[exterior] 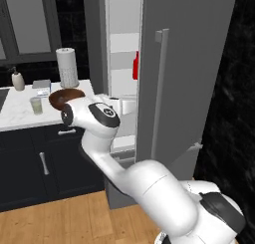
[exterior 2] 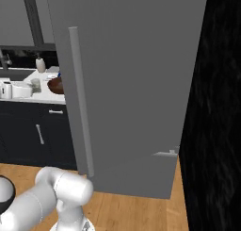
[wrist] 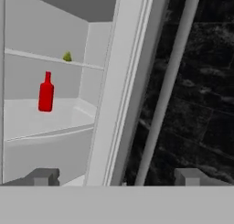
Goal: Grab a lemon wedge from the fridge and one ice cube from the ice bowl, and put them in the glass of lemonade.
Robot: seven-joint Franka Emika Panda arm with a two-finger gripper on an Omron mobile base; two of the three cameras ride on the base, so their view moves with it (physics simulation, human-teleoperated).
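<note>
Dark stone-look walls and a wooden plank floor frame the kitchen I am driving in, and nearest my hand camera the gripper (wrist: 116,177) has its two dark tips spread as wide as they go, with nothing between them. Just beyond them runs the edge of the fridge (exterior: 194,63) door, smooth matte grey, with its long straight bar handle (wrist: 167,90) slanting up the frame. Past the door edge I see the white interior: a glossy red bottle (wrist: 45,92) stands on a lower shelf, and on the shelf above, toward the back corner, sits a small yellow-green lump that I take to be the lemon wedge (wrist: 67,56). I judge it light, soft and slick, best pinched gently across its flat cut sides. Farther off, on the marbled white counter (exterior: 20,116), the glass of lemonade (exterior: 36,105) stands near the front edge, and the glossy brown ice bowl (exterior: 65,96) sits at the counter end beside the fridge. Behind them stand a white paper towel roll (exterior: 67,67) and a cream soap bottle (exterior: 18,80).
</note>
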